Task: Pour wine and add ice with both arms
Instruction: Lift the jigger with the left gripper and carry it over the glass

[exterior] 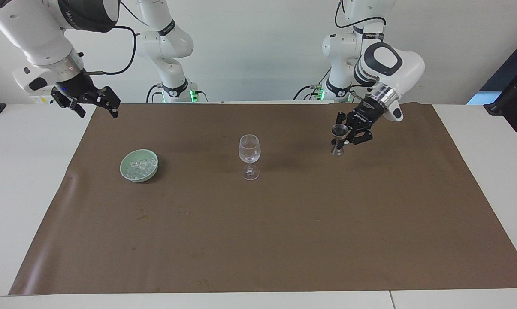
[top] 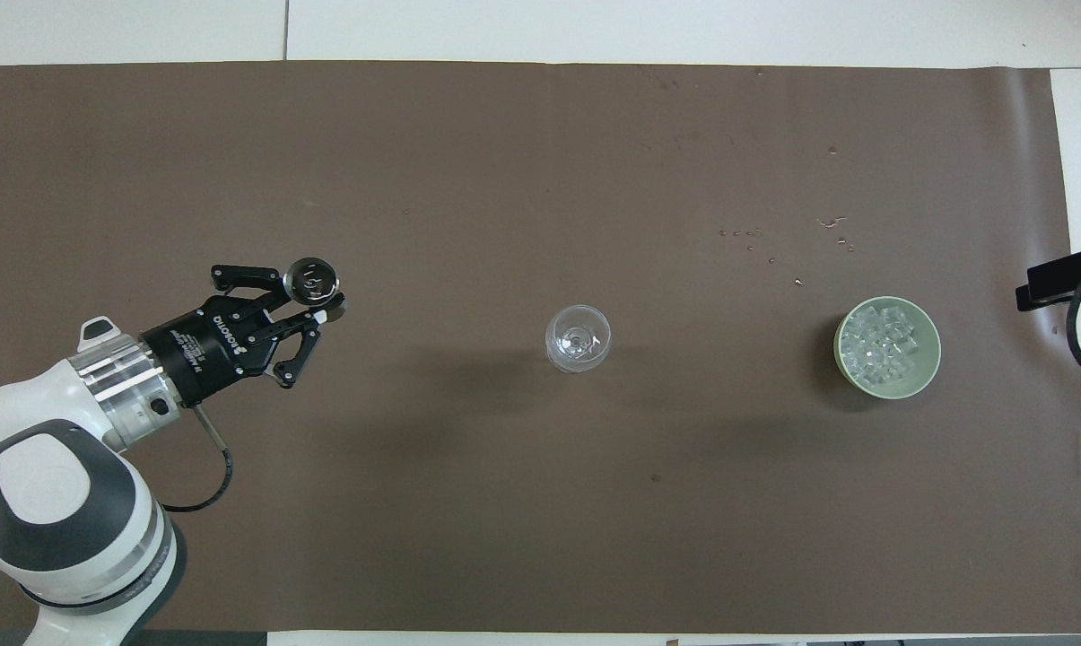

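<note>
Over the brown mat, left pincer grips a jigger.

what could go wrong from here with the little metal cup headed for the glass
The left gripper holds the small metal cup up in the air, so a tilt could spill it on the brown mat. The stemmed glass looks tall and narrow-footed; a bump might topple it.

Bare brown mat everywhere; only wine glass mid-table and ice bowl toward right arm's end obstruct.
</note>
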`<control>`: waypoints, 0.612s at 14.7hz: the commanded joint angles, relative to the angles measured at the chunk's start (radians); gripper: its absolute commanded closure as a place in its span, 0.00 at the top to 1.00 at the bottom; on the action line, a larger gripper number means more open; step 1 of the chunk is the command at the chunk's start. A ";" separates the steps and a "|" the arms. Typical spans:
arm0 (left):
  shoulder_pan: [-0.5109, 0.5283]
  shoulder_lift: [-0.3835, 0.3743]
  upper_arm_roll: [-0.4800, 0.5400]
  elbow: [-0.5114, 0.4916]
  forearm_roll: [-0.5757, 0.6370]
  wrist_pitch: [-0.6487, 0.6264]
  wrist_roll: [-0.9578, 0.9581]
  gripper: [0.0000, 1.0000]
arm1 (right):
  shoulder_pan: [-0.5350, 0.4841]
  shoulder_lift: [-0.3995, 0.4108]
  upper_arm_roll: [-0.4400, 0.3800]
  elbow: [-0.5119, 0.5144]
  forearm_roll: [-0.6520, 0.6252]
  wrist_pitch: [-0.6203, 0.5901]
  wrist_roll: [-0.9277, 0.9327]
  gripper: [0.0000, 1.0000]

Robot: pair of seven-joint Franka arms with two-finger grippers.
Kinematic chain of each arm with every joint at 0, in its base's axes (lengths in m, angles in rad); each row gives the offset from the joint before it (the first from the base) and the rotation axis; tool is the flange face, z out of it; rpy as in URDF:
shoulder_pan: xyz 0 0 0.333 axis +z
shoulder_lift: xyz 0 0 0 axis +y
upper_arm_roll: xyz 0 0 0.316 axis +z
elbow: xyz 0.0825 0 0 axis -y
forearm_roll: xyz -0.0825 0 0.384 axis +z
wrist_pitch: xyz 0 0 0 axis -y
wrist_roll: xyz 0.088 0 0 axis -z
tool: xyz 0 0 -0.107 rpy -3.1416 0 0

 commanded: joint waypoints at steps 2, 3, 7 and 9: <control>0.000 0.024 -0.177 0.065 -0.010 0.152 -0.160 0.00 | -0.009 -0.011 0.005 -0.013 0.015 0.004 0.012 1.00; 0.000 0.036 -0.223 0.087 -0.010 0.198 -0.177 0.00 | -0.009 -0.011 0.005 -0.013 0.015 0.005 0.012 1.00; -0.004 0.093 -0.309 0.156 -0.002 0.315 -0.211 0.00 | -0.009 -0.011 0.005 -0.013 0.015 0.005 0.012 1.00; -0.015 0.094 -0.317 0.164 0.064 0.317 -0.206 0.00 | -0.009 -0.011 0.005 -0.013 0.015 0.005 0.012 1.00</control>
